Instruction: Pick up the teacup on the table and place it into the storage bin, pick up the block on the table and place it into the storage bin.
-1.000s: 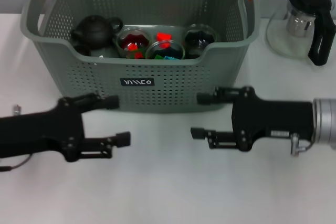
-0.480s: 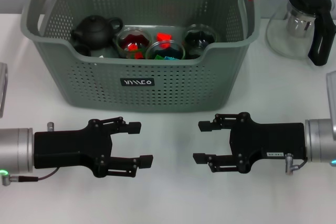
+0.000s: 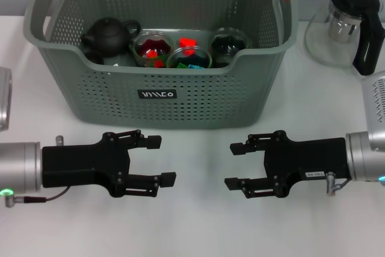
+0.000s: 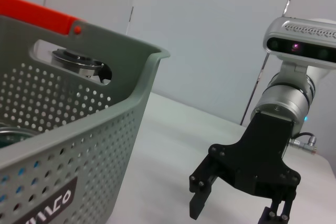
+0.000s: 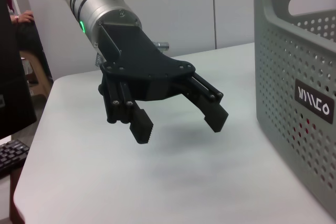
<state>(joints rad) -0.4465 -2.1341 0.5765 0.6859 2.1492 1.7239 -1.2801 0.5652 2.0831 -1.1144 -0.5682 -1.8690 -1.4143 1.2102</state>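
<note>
Behind both open pincers, left pincer (image 3: 163, 159) and right pincer (image 3: 236, 165), stands the storage bin (image 3: 180, 103).

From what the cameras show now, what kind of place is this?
Probably an indoor lab or office: a plain white table, bare pale walls, and a black computer keyboard at the table's edge, with a seated person behind it.

You are looking at the left gripper (image 5: 178, 123) hanging above the white table (image 5: 105, 182), its two black fingers (image 5: 140, 126) spread apart with nothing between them, ribbed pads facing inward. A green light glows on the silver wrist behind it. The storage bin (image 5: 294, 66) stands near, apart from the gripper, its perforated grey-green wall showing a handle slot and a black label (image 5: 314, 102) with white lettering.
</note>
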